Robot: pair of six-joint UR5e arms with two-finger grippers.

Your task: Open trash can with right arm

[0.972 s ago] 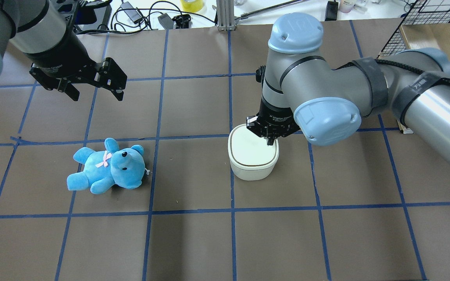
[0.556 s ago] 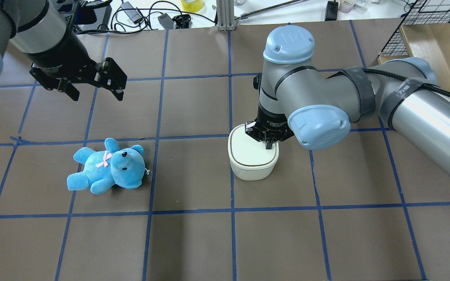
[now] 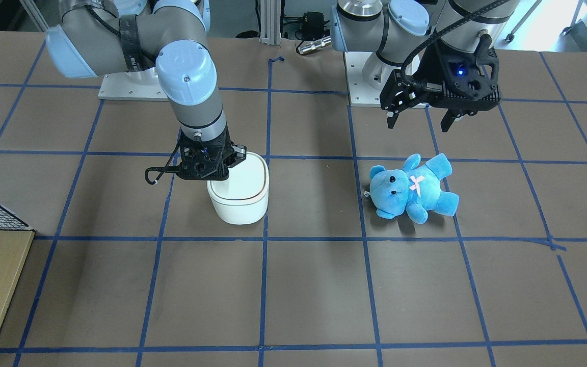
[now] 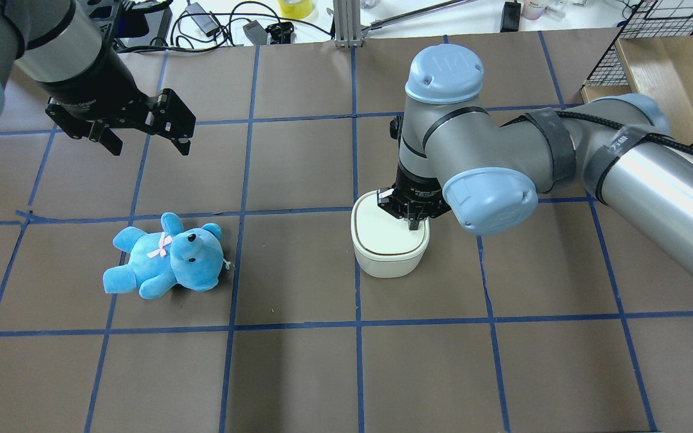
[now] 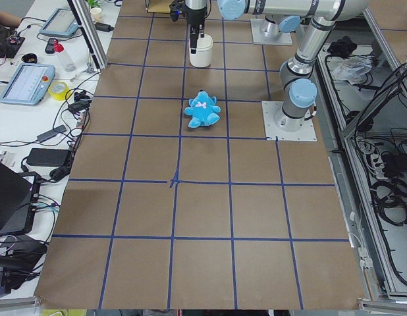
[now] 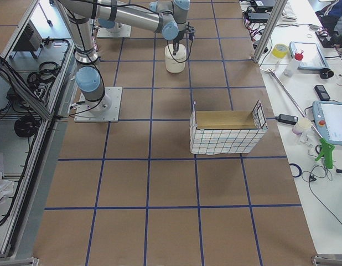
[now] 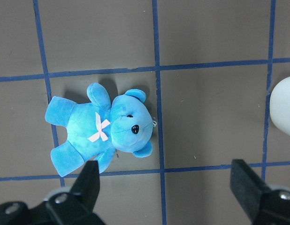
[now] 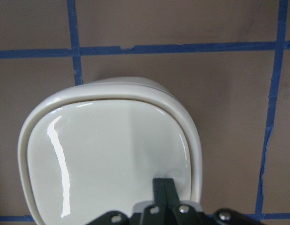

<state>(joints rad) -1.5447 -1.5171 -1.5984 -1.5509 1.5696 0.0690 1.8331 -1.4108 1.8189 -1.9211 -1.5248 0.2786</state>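
Note:
The white trash can point(image 4: 385, 243) stands mid-table with its lid down; it also shows in the front view point(image 3: 240, 201) and fills the right wrist view point(image 8: 112, 154). My right gripper point(image 4: 412, 225) is shut, its fingertips point(image 8: 163, 187) together on the lid near the rim. In the front view the right gripper point(image 3: 216, 177) stands over the can's edge. My left gripper point(image 4: 149, 147) is open and empty, hanging above the table beyond a blue teddy bear point(image 4: 166, 255). The left wrist view shows the bear point(image 7: 105, 129) ahead of the left finger.
A wire basket with a wooden box point(image 4: 671, 48) stands at the far right corner and shows in the right side view point(image 6: 226, 130). Cables and small devices point(image 4: 220, 24) lie along the far table edge. The teddy bear point(image 3: 413, 188) lies left of the can.
My right arm has come down a little and its shut gripper is still on the lid near the rim. The lid stays down. The left arm has not moved.

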